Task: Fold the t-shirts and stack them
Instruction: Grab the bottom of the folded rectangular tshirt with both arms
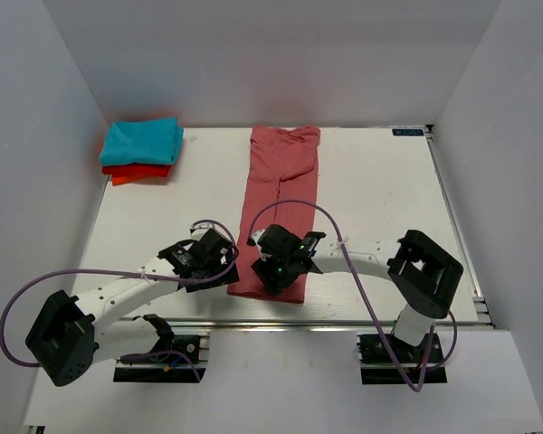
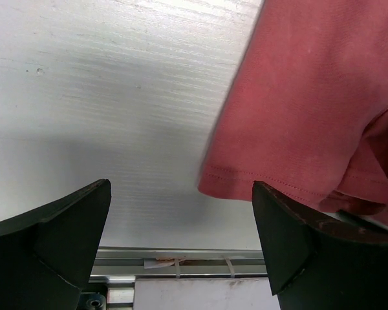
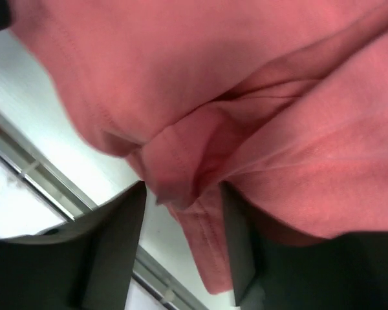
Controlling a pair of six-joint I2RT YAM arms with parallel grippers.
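Observation:
A salmon-pink t-shirt [image 1: 281, 190] lies folded into a long narrow strip down the middle of the white table [image 1: 380, 199]. At the back left a folded turquoise t-shirt [image 1: 143, 140] rests on a folded orange-red one [image 1: 140, 172]. My left gripper [image 1: 226, 268] stands open just left of the pink shirt's near-left corner [image 2: 246, 177], with nothing between its fingers [image 2: 181, 194]. My right gripper [image 1: 281, 274] hovers over the near hem. Its jaws are apart, and a bunched fold of the pink hem [image 3: 181, 168] hangs between them [image 3: 182, 206].
A metal rail [image 2: 181, 261] runs along the table's near edge, just in front of both grippers. White walls enclose the table on the left, back and right. Purple cables loop from both arms over the near part of the table.

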